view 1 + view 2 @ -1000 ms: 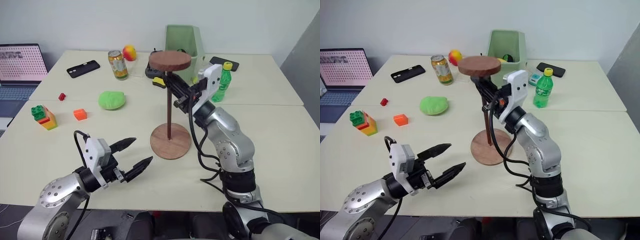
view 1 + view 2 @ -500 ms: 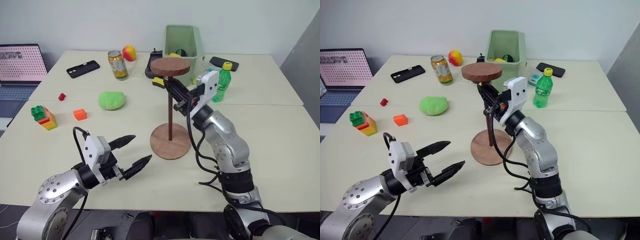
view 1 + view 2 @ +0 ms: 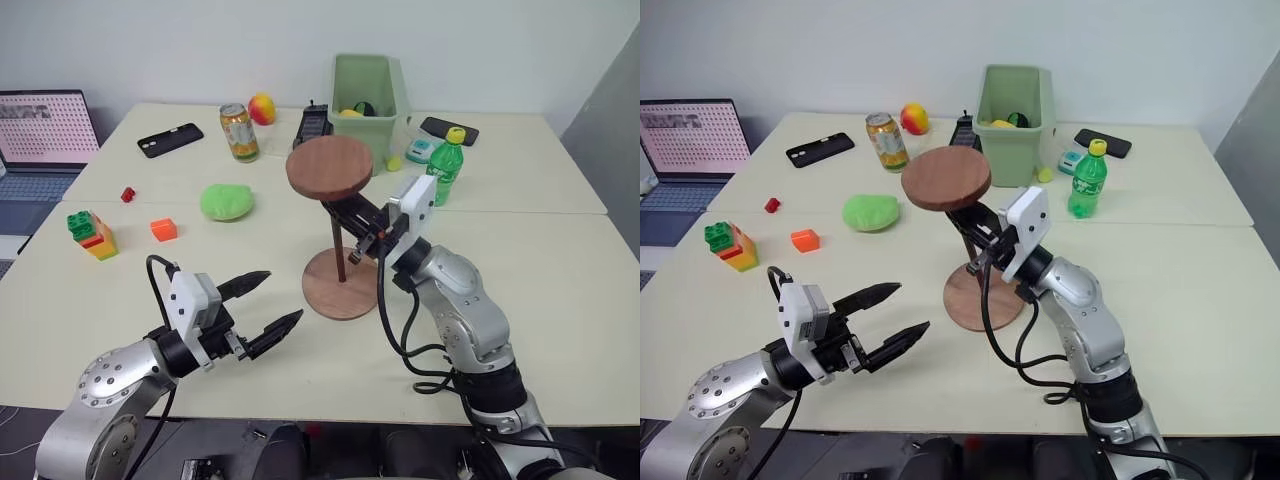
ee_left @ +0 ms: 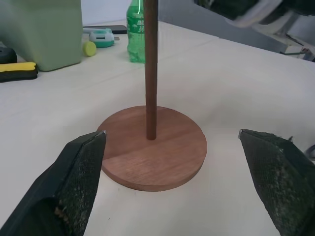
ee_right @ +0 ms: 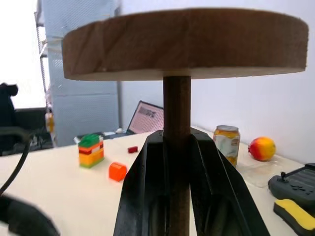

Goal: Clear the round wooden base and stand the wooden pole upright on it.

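Two pincers over the counter. Right pincer clamped on the wooden pole just below its disc end; pole's foot rests at the centre of the round wooden base, leaning slightly. Left pincer, fingers spread wide and empty, beside the base.

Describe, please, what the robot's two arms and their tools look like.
Both arms have rounded silver metal segments with dark joints and loose black cables looping alongside. Each wrist carries a white boxy housing. The left tool and the right tool each have two black, tapering, pointed fingers; in the left wrist view their inner pads look rough and grainy.
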`<move>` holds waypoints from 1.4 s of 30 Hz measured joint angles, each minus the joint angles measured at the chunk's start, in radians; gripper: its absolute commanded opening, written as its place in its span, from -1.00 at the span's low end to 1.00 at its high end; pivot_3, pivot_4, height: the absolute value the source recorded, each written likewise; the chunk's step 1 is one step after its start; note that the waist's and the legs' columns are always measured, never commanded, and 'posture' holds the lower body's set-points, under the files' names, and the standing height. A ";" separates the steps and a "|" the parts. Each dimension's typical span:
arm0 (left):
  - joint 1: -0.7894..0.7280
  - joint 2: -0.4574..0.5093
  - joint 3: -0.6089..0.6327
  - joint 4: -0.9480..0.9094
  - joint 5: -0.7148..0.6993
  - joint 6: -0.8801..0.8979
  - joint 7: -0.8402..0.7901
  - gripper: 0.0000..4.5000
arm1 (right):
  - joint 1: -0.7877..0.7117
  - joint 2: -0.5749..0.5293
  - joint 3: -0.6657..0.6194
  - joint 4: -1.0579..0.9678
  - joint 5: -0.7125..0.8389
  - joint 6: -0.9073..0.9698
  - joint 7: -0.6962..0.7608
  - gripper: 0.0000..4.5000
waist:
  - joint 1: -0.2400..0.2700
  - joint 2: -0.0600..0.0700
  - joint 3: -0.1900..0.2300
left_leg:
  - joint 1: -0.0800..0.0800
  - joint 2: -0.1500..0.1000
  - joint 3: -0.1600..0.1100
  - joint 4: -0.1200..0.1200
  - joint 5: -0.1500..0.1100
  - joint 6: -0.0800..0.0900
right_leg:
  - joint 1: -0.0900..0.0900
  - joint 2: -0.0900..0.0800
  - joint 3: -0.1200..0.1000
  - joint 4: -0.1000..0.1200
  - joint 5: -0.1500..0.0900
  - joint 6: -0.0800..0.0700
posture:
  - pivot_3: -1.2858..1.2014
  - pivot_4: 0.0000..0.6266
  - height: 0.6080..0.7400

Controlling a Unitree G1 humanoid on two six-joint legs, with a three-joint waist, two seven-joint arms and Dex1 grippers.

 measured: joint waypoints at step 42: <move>-0.068 0.085 0.003 0.036 -0.026 0.051 -0.029 1.00 | -0.050 -0.286 0.013 0.029 0.122 0.528 0.114 0.50 | 0.000 0.006 -0.011 | -0.014 0.002 -0.001 -0.024 0.003 -0.008 | -0.015 -0.001 -0.001 -0.023 -0.001 -0.002 | 0.03 -0.52 1.00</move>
